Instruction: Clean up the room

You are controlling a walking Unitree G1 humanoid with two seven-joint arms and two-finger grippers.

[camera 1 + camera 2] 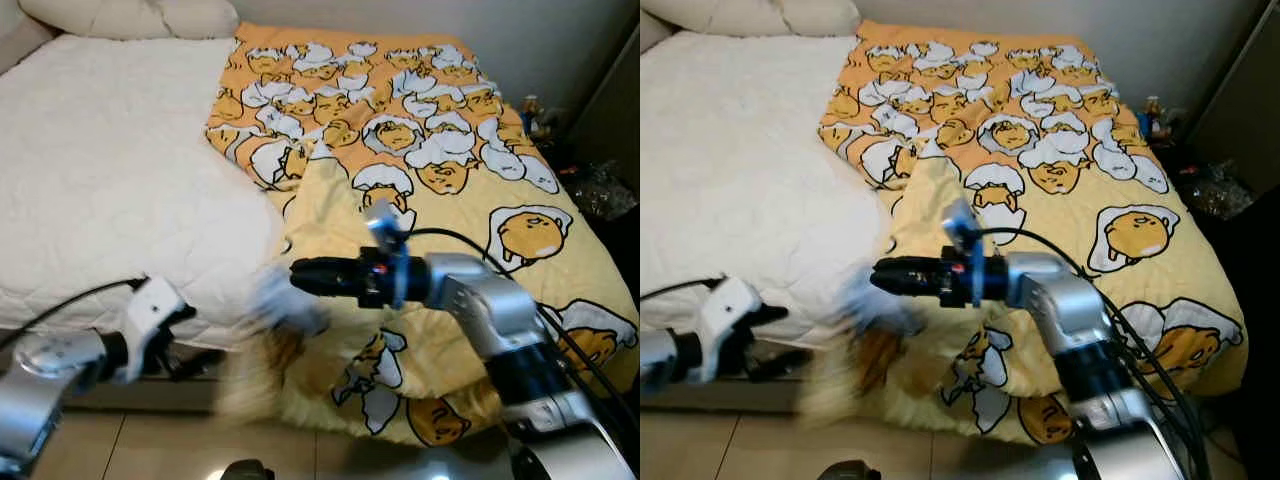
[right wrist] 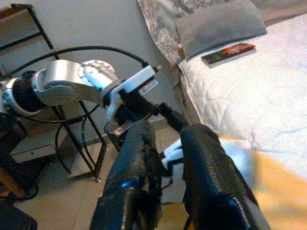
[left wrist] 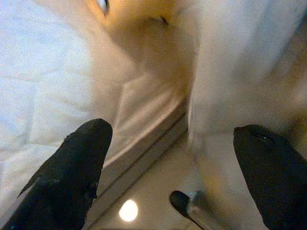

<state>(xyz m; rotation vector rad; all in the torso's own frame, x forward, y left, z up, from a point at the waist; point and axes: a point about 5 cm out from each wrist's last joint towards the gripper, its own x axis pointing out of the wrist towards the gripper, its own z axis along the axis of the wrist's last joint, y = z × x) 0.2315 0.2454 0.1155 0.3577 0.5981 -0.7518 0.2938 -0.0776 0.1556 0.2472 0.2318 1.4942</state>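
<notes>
A yellow blanket (image 1: 420,160) printed with egg figures covers the right half of the bed and hangs over its foot. My right gripper (image 1: 297,275) reaches to the left above the bed's front edge. It is shut on nothing, just above a pale fold of the blanket's edge (image 2: 171,155), which looks blurred (image 1: 285,305). The hanging part below it (image 1: 255,380) is smeared too. My left gripper (image 1: 195,342) is low at the front left, beside the mattress edge. Its fingers (image 3: 72,167) stand wide apart and open, with nothing between them.
The bare white mattress (image 1: 110,170) takes up the left of the bed, with pillows (image 1: 130,15) at its head. Small clutter (image 1: 600,190) lies on the dark floor at the right. Glossy tiles (image 1: 150,440) run along the bed's foot. A metal shelf (image 2: 29,96) stands behind my left arm.
</notes>
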